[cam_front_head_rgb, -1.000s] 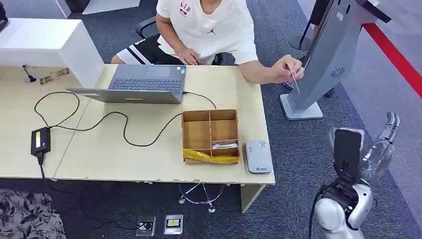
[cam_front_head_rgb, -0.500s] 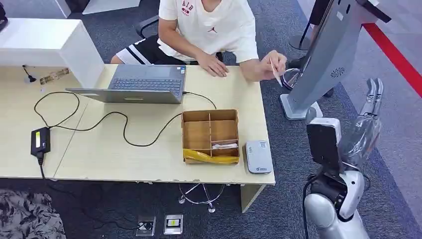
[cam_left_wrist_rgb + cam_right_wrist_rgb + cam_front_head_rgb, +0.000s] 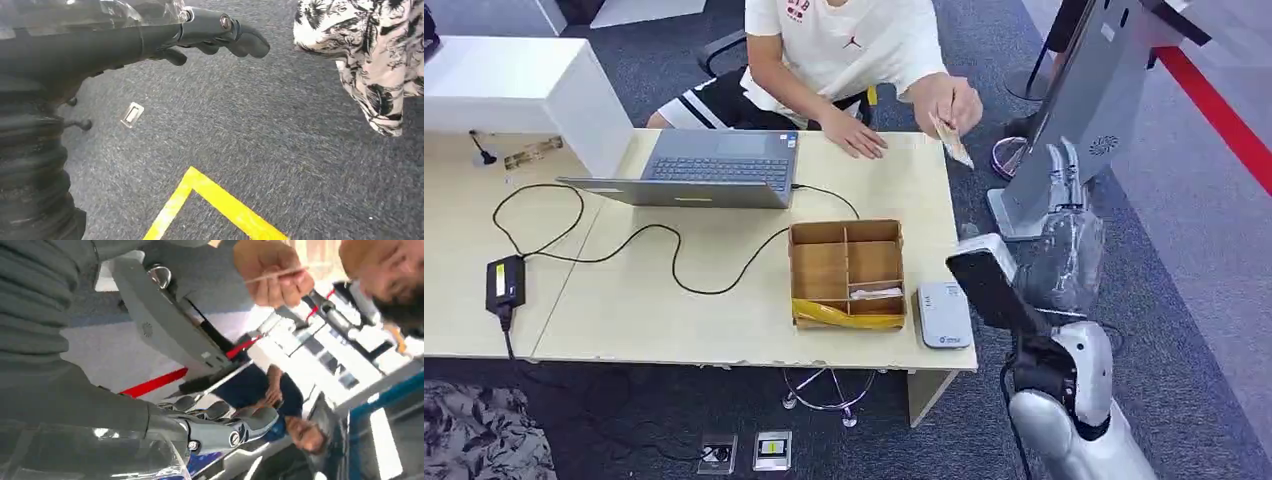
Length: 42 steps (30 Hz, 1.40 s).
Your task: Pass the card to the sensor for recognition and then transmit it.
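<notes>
The thin pale card [image 3: 951, 141] is pinched in the seated person's hand [image 3: 947, 101], untaken; the right hand [image 3: 1064, 215], fingers [image 3: 1058, 165] straight and empty, reaches toward it.

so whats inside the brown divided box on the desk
The brown divided box holds a long yellow packet along its near edge and a small whitish item in a right compartment. The other compartments look empty; the near wall hides part of the yellow packet.

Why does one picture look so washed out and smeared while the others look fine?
Right wrist view: bright background glare, and the person's hand with the card is blurred. Head view: even light, the table sharp. Left wrist view: the carpet sharp, the near left hand dark.
</notes>
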### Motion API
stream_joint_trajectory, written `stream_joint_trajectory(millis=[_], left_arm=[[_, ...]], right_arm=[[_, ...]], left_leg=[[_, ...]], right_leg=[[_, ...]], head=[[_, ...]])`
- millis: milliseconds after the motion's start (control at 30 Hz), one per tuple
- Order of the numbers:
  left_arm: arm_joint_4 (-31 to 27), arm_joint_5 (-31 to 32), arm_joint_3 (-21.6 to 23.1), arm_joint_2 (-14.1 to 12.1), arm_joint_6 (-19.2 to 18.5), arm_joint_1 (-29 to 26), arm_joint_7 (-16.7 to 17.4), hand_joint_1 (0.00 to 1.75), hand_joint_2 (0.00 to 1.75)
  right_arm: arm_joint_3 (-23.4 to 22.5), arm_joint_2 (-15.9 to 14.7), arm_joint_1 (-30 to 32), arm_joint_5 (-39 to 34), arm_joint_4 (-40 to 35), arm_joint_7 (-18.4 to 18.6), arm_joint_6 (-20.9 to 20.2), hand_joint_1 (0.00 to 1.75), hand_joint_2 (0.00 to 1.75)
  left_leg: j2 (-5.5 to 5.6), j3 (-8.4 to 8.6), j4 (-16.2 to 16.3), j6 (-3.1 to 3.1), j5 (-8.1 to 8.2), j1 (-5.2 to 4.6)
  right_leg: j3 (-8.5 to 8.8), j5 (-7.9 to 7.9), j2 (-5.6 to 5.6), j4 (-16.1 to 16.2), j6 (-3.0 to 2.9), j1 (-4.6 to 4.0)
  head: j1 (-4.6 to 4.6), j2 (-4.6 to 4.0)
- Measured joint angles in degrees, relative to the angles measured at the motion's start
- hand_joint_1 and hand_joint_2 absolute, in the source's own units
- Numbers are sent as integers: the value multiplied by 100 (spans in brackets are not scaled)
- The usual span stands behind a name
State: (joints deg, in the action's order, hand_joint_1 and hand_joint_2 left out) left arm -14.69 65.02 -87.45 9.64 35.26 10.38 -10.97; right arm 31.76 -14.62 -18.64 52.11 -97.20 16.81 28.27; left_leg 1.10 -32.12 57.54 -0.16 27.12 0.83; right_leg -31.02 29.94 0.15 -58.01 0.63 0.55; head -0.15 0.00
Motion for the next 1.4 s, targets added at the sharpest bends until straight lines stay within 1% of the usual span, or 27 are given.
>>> stream_joint_trajectory(millis=[33, 67, 100, 133, 267, 533, 800, 833, 867, 900, 933, 967, 1067, 1333, 1367, 1400], left_arm=[[29, 18, 0, -13, 0, 3, -9, 0, 175], [155, 79, 0, -66, 0, 4, -53, 0, 175], [256, 112, 2, -107, 0, 16, -59, 0, 175], [280, 114, 2, -113, 0, 17, -59, 0, 175], [359, 118, 2, -140, 0, 20, -59, 0, 175], [435, 120, 6, -146, 0, 28, -79, 0, 175], [477, 131, 7, -149, 0, 30, -142, 0, 175], [479, 140, 9, -149, 0, 30, -155, 0, 175], [488, 158, 9, -149, 0, 30, -157, 0, 175], [490, 171, 9, -149, 0, 29, -158, 0, 175], [490, 171, 9, -149, 0, 29, -157, 0, 175], [490, 175, 9, -149, 0, 29, -157, 0, 175], [490, 186, 9, -149, 0, 29, -157, 0, 175], [492, 267, 9, -149, 0, 29, -158, 0, 175], [492, 288, 9, -149, 0, 28, -157, 0, 175], [492, 291, 9, -153, 0, 28, -157, 0, 175]], right_arm=[[64, -9, -33, -2, 2, 9, -205, 0, 175], [296, -9, -170, -39, 20, 85, -655, 0, 175], [474, -9, -306, -48, 116, 120, -902, 0, 175], [520, -9, -342, -42, 164, 127, -945, 0, 175], [691, -2, -487, 39, 391, 125, -1035, 0, 175], [931, 133, -775, 116, 932, 127, -1031, 0, 175], [1102, 245, -873, 85, 1322, 101, -985, 0, 175], [1121, 256, -884, 87, 1372, 100, -978, 38, 175], [1137, 265, -892, 87, 1403, 101, -967, 155, 175], [1154, 271, -898, 87, 1438, 101, -959, 155, 175], [1168, 275, -899, 90, 1453, 101, -954, 168, 175], [1183, 278, -904, 92, 1473, 100, -941, 171, 175], [1233, 278, -915, 105, 1523, 101, -913, 175, 175], [1253, 269, -932, 109, 1635, 133, -856, 175, 175], [1253, 269, -935, 109, 1646, 138, -843, 171, 175], [1253, 267, -937, 111, 1656, 144, -836, 171, 175]], left_leg=[[0, 0, 0, 0, 0, 0], [1, -3, 0, 0, 0, 0], [2, -3, 0, 0, 0, 1], [2, -3, 0, 0, 0, 1], [2, -4, 0, 0, 0, 0], [2, -4, 0, 0, 0, 1], [3, -5, 0, 0, 0, 0], [3, -5, 0, 0, 0, 1], [3, -5, 0, 0, 0, 0], [3, -5, 0, 0, 0, 0], [3, -5, 0, 0, 0, 0], [3, -5, 0, 0, 0, 0], [3, -4, 0, 0, 0, 0], [2, -4, 0, 0, 0, 0], [2, -4, 0, 0, 0, 0], [2, -4, 0, 0, 0, 0]], right_leg=[[0, 0, -1, 0, 0, 0], [-1, 0, -1, 0, 0, -1], [-1, 0, -1, 0, 0, -1], [-1, 0, -1, 0, 0, -1], [-1, 0, -1, 0, 0, -1], [-2, 0, -1, -1, 0, -1], [-2, 0, -2, -1, 0, -1], [-2, 0, -1, -1, 0, -1], [-2, 0, -1, 0, 0, -1], [-3, 0, -1, 0, 0, 0], [-2, 0, -1, 0, 0, 0], [-3, 0, -2, 0, 0, 0], [-3, 0, -1, 0, 0, 0], [-4, 0, -1, 0, 0, -1], [-4, 0, -1, 0, 0, -1], [-4, 0, -1, 0, 0, -1]], head=[[-2, 0], [-7, 0], [0, 0], [-2, 0], [-2, 0], [0, 0], [-2, 0], [-2, 0], [0, 0], [-2, -2], [-2, -2], [-2, 0], [-2, -2], [-2, 0], [-2, -2], [-2, 0]])
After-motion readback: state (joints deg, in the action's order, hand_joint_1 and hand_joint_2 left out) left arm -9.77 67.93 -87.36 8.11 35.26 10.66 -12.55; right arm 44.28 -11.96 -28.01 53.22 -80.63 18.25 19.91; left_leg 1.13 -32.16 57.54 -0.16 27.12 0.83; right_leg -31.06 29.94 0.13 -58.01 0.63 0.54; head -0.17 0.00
